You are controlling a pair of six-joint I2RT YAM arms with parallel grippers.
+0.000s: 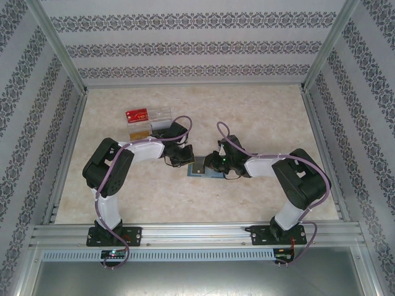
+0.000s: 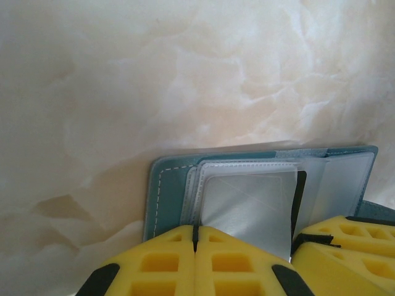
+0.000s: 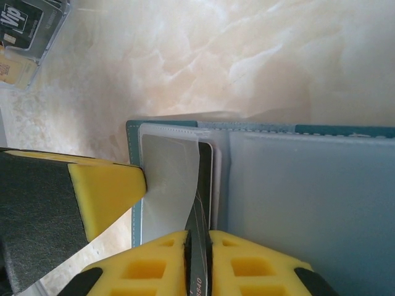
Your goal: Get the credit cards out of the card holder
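Lying open mid-table, the blue-grey card holder has both arms reaching over it. We see the left gripper pressed closed at its edge. The right gripper is part open around a dark-edged credit card at the holder's clear sleeve. Farther back, a clear tray holds a red card.

Soft bright light; card holder glares, perhaps slightly blurred.

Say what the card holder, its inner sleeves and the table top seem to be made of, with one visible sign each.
The card holder: blue-grey leather or imitation leather, matt, with pale stitching along the edge. The inner sleeves: thin clear plastic, glossy, creased and see-through. The table top: looks like cream marble, but may be a printed sheet; faint wrinkles suggest so.
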